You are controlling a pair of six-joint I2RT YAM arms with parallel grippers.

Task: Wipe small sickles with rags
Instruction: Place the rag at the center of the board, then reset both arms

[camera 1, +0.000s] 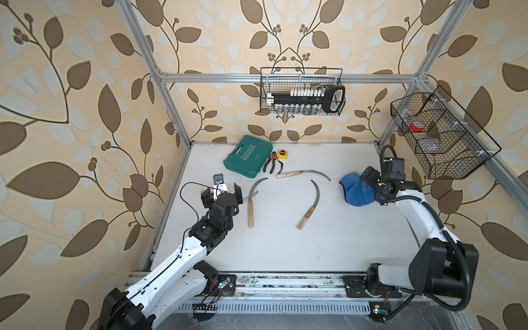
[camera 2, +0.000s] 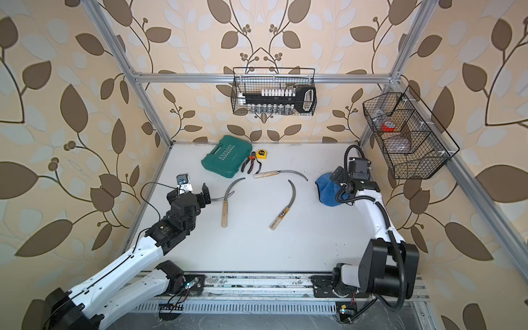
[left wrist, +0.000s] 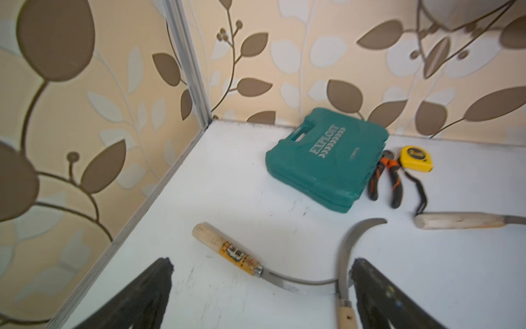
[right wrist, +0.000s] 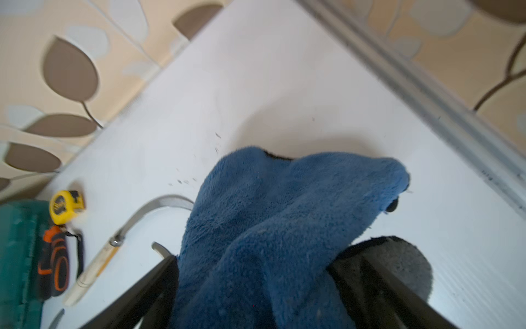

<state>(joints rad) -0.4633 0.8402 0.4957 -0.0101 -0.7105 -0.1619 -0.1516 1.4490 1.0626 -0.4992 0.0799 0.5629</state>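
Observation:
Three sickles with pale wooden handles lie mid-table in both top views: one near the left arm (camera 1: 251, 213), one at the back (camera 1: 290, 174), and one in the centre (camera 1: 306, 215). Another sickle (left wrist: 227, 250), with a labelled handle, lies under my left gripper (left wrist: 262, 284), its blade crossing the neighbour's blade (left wrist: 345, 256). That gripper (camera 1: 221, 195) hovers open and holds nothing. The blue fluffy rag (camera 1: 354, 191) sits bunched at the right. My right gripper (right wrist: 256, 279) stands open above it, with the rag (right wrist: 270, 213) between the spread fingers.
A teal tool case (camera 1: 248, 156), orange-and-black pliers (camera 1: 271, 164) and a yellow tape measure (camera 1: 282, 154) lie at the back. Wire baskets hang on the back wall (camera 1: 301, 71) and the right frame (camera 1: 445, 160). Aluminium rails edge the table.

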